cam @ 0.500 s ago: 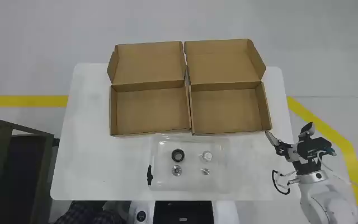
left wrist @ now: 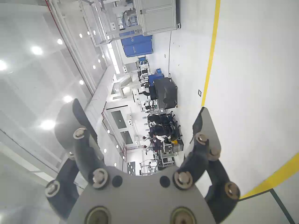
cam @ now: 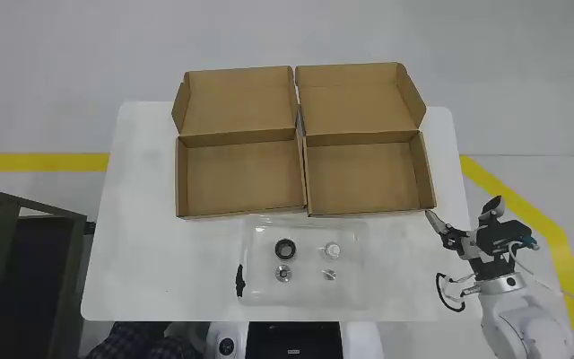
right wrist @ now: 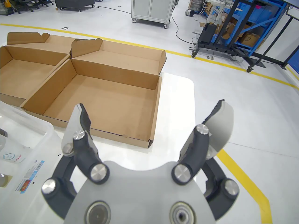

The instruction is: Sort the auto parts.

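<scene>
The white, round-cornered bench [cam: 143, 233] carries a left open brown cardboard box [cam: 238, 175], a right open brown cardboard box [cam: 363, 175] touching it, and a clear plastic tray [cam: 305, 293] nearer the robot.

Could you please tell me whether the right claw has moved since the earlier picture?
No. In the top view the right claw sits at the same spot beside the table's right edge as before.
</scene>
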Motion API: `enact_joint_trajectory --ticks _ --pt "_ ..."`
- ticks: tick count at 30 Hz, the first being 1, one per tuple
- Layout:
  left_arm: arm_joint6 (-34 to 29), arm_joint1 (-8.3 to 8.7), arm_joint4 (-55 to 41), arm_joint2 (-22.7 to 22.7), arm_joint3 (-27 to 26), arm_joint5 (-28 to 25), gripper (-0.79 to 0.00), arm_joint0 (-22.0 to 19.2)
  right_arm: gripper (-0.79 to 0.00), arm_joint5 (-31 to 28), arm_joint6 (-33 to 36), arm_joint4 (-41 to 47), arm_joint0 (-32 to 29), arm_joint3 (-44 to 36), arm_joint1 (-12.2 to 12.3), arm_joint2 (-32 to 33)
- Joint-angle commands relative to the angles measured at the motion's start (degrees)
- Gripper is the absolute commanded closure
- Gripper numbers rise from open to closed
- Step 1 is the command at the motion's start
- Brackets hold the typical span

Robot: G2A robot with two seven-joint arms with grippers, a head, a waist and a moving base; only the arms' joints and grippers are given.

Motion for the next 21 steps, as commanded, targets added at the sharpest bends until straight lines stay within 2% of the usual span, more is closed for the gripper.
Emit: enact_joint_trajectory --ticks 1,12,21 --pt "0.0 0.00 0.0 0.0 0.0 0.0 -0.785 0.0 -0.784 0.0 0.0 0.0 0.0 0.0 0.0 0.0" --pt "0.0 0.00 0.0 0.0 0.0 0.0 -0.785 0.0 -0.785 -0.3 0.3 0.3 0.4 0.0 0.0 -0.4" --pt "0.0 0.00 0.0 0.0 0.0 0.0 -0.785 0.0 -0.785 -5.6 6.0 -1.8 3.1 -0.6 0.2 -5.5"
